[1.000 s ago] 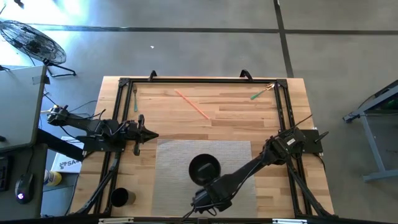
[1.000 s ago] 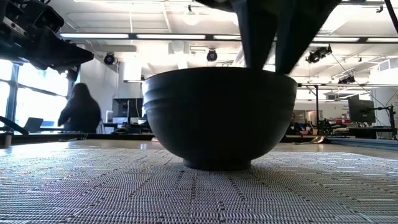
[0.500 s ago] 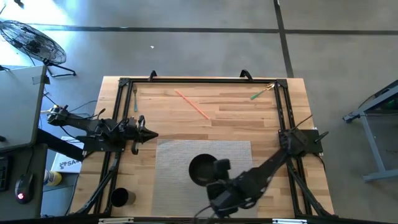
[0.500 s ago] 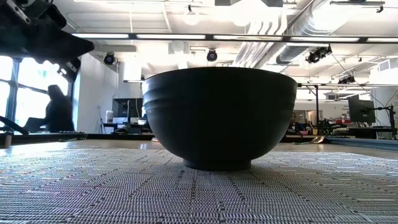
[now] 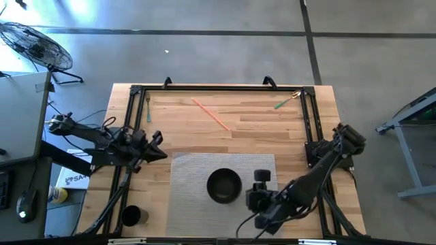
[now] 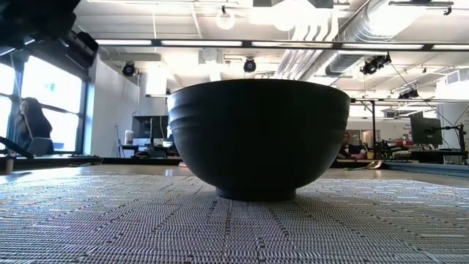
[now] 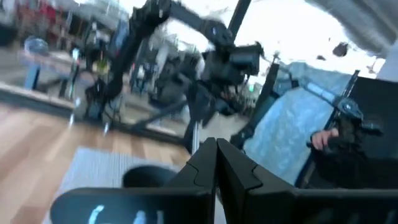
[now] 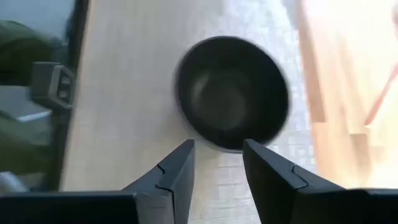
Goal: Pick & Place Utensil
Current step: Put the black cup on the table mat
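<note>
A black bowl (image 5: pixel 223 185) stands on its foot on a grey woven mat (image 5: pixel 191 170); it fills the low view (image 6: pixel 258 139). An orange stick (image 5: pixel 210 113), a green utensil (image 5: pixel 283 103) and a fork (image 5: pixel 148 105) lie on the wood at the far side. My right gripper (image 5: pixel 248 192) hovers just right of the bowl, open and empty, its fingers (image 8: pixel 177 168) pointing down toward the bowl (image 8: pixel 233 93). My left gripper (image 5: pixel 162 151) is shut and empty above the mat's far left corner; its shut fingers (image 7: pixel 216 155) point toward the table's right.
A black cup (image 5: pixel 131 216) stands at the near left corner. A black metal frame (image 5: pixel 136 92) runs along the table's left, far and right sides. Bare wood (image 5: pixel 259 126) lies between the mat and the utensils. A person sits in the room behind the table (image 6: pixel 33 136).
My right gripper has swung from the near edge in front of the bowl toward the table's right and far side, and now hangs beside the bowl's right. My left gripper has drawn back a little toward the table's left edge and risen, still partly in the low view. The bowl has stayed put.
</note>
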